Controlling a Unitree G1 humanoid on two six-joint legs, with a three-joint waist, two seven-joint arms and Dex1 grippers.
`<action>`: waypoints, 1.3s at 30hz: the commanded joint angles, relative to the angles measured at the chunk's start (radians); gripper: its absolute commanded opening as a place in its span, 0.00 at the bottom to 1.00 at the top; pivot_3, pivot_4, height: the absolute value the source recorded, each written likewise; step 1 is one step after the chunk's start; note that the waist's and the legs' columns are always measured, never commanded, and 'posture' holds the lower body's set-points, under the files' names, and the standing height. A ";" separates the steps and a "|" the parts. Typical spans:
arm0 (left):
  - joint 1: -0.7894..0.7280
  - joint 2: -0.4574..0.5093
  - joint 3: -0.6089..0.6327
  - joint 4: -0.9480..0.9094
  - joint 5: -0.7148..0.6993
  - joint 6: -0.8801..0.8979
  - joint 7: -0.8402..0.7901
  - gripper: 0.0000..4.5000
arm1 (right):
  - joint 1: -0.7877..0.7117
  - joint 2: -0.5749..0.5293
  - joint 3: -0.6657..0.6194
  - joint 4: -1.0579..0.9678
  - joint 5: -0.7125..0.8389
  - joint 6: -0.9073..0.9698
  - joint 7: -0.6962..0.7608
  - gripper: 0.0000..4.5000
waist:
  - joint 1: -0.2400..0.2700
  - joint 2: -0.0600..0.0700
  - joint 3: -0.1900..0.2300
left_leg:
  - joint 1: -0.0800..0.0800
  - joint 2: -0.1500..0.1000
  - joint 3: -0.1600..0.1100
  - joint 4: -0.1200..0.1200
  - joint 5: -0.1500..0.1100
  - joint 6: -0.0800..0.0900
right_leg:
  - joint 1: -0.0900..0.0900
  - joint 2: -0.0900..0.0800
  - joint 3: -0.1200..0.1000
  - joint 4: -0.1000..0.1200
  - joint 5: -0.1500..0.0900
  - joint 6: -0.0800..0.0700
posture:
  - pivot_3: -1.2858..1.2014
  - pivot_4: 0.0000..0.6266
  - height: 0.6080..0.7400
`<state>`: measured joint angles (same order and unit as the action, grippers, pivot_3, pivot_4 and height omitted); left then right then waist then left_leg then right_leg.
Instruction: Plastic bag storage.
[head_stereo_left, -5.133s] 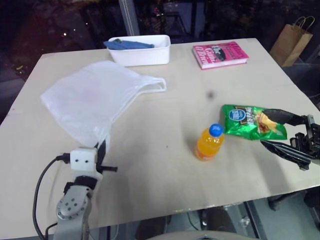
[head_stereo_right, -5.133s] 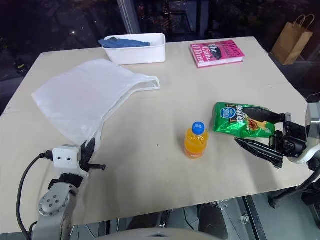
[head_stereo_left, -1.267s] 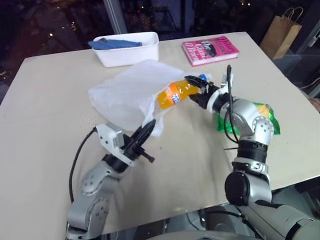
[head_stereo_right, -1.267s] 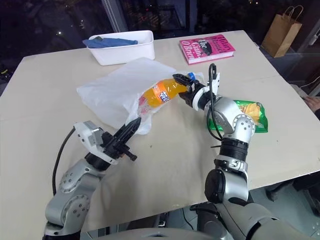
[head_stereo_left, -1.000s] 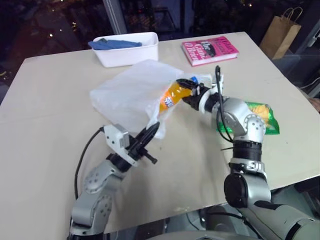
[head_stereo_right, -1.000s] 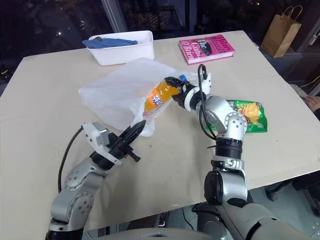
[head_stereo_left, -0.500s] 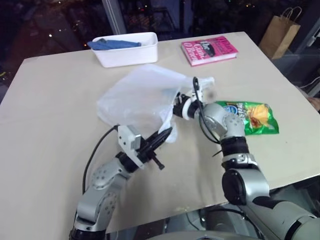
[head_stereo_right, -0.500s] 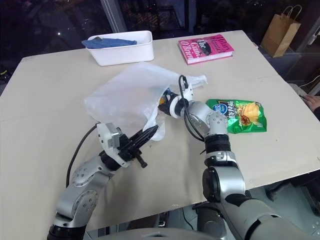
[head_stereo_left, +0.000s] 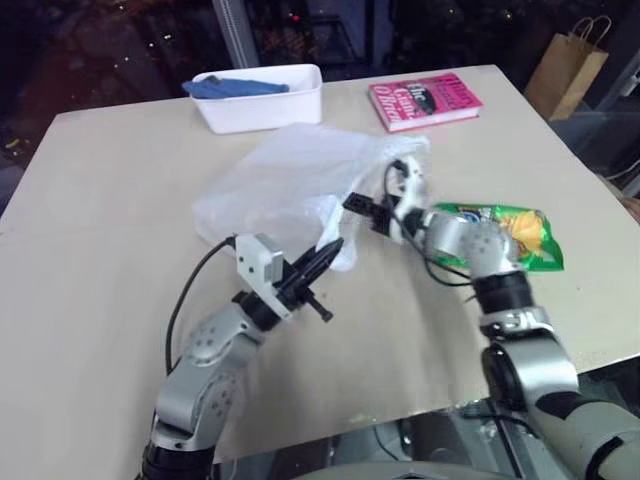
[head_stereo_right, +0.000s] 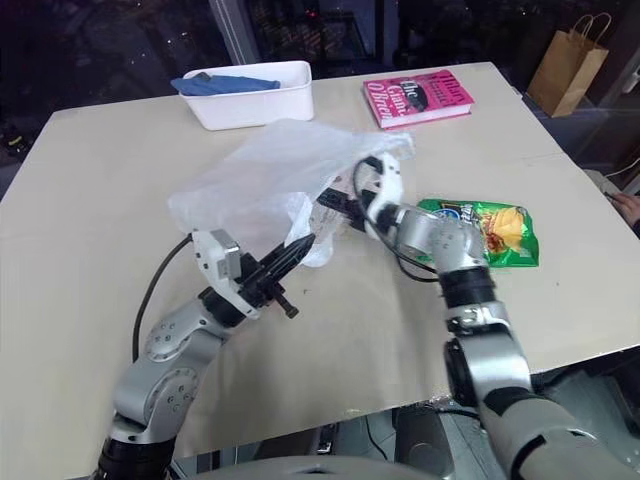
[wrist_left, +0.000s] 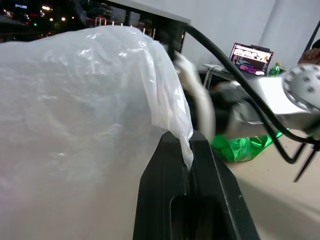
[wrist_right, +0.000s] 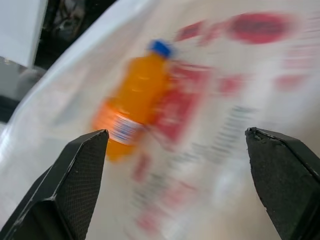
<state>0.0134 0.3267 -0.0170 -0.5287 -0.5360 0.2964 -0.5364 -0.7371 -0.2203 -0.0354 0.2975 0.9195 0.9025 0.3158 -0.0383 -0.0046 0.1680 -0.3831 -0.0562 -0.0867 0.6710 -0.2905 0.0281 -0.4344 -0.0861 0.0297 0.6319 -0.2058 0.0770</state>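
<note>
Two grippers meet at the plastic bag (head_stereo_left: 285, 180), which lies crumpled and puffed up near the middle of the tabletop (head_stereo_left: 100, 200), its mouth facing the robot's right. On the left, the left gripper (head_stereo_left: 325, 256) has its black fingers (wrist_left: 170, 170) pressed together on a fold of the bag's near edge, holding that edge lifted off the tabletop; the left wrist view shows the thin film pinched in the slit between them and billowing up beyond. On the right, the right gripper (head_stereo_left: 362, 208) sits at the bag's opening with its fingers (wrist_right: 75, 170) spread wide and holding nothing. Past those fingers, in the right wrist view, an orange drink bottle (wrist_right: 132, 107) with a blue cap lies inside the bag against the film's red printing. Just to the right of the right arm, a green chip packet (head_stereo_left: 510, 235) lies flat on the tabletop, apart from the bag. Along the far edge stands a white tub (head_stereo_left: 262, 100) with a blue cloth (head_stereo_left: 235, 86) in it, and a pink book (head_stereo_left: 425, 100) lies to its right. Beyond the tabletop's far right corner, a brown paper bag (head_stereo_left: 566, 66) stands on the floor.
</note>
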 joint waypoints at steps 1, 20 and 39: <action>0.005 0.006 0.032 -0.042 -0.025 0.000 0.007 0.00 | 0.047 -0.075 -0.022 -0.164 -0.001 0.006 0.133 0.98 | -0.005 0.000 0.000 | 0.000 0.000 0.000 0.000 0.000 0.000 | 0.000 0.000 0.000 0.000 0.000 0.000 | 0.52 0.24 1.00; -0.017 0.001 0.044 -0.009 -0.026 0.009 0.004 0.00 | 0.246 -0.680 -0.346 0.051 -0.163 0.021 0.366 0.98 | 0.023 0.002 -0.001 | 0.002 0.002 0.003 0.000 0.000 0.001 | 0.004 0.000 0.002 -0.004 0.000 0.000 | 0.52 0.24 1.00; 0.046 -0.006 -0.001 0.018 0.033 -0.063 -0.041 0.00 | 0.345 -0.601 -0.380 0.025 -0.190 0.158 0.361 0.98 | 0.027 0.001 -0.002 | 0.003 0.004 0.003 0.001 0.000 0.001 | 0.006 0.000 0.001 -0.004 0.000 0.001 | 0.52 0.24 1.00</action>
<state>0.0543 0.3218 -0.0118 -0.4994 -0.5101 0.2659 -0.5652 -0.3829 -0.8377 -0.3905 0.3413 0.6931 1.0163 0.6823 -0.0112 -0.0033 0.1664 -0.3795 -0.0522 -0.0836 0.6719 -0.2910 0.0290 -0.4278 -0.0855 0.0307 0.6278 -0.2053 0.0777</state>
